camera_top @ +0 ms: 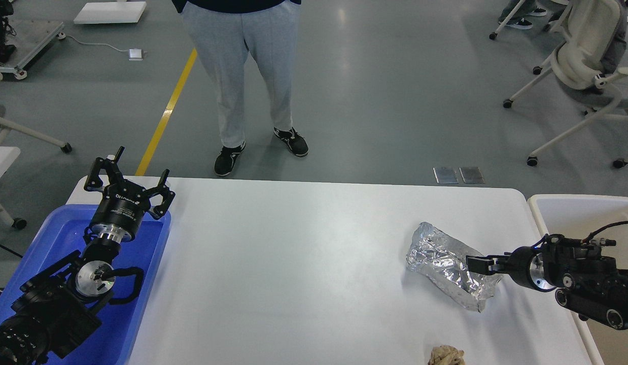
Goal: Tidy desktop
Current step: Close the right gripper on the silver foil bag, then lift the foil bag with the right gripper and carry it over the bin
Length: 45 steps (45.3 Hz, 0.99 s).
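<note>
The white desktop [304, 263] fills the middle of the head view. A crumpled silver foil bag [443, 263] lies on its right part. A crumpled brown paper ball [447, 356] lies at the front edge. My right gripper [475, 264] comes in from the right, low over the near right end of the foil. It is seen side-on, so its fingers cannot be told apart, nor whether it touches the foil. My left gripper [129, 175] is open and empty, raised above the far end of the blue tray [55, 238].
A white-rimmed beige bin [572, 213] stands against the desktop's right edge, behind my right arm. A person in grey trousers [243, 76] stands just beyond the far edge. Office chairs [583, 56] are at the back right.
</note>
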Available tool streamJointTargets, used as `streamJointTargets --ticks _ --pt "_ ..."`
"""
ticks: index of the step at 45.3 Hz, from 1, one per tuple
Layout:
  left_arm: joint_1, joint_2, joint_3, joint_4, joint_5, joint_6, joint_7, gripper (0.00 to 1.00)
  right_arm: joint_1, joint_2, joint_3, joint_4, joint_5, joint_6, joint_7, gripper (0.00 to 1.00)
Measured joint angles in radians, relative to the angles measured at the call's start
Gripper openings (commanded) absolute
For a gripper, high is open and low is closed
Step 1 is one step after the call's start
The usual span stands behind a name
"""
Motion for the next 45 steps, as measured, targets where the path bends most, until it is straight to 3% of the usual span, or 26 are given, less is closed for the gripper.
streamJointTargets --ticks 3,9,12,15,22,45 --pt "0.000 0.000 0.000 0.000 0.000 0.000 0.000 1.00 -0.008 0.011 -0.003 -0.013 -0.001 -0.011 0.001 0.93" --pt "0.000 0.000 0.000 0.000 0.000 0.000 0.000 1.00 -0.024 0.028 -0.008 -0.033 -0.002 -0.035 0.004 0.80" --pt "0.000 0.000 0.000 0.000 0.000 0.000 0.000 1.00 -0.029 0.033 -0.009 -0.038 -0.003 -0.044 0.005 0.62" --pt "0.000 0.000 0.000 0.000 0.000 0.000 0.000 1.00 -0.033 0.037 -0.011 -0.044 -0.004 -0.052 0.007 0.31" --pt "0.000 0.000 0.000 0.000 0.000 0.000 0.000 1.00 -0.039 0.046 -0.016 -0.057 -0.005 -0.060 0.011 0.01" --pt "0.000 0.000 0.000 0.000 0.000 0.000 0.001 1.00 -0.035 0.052 -0.060 -0.065 -0.004 -0.063 0.023 0.00"
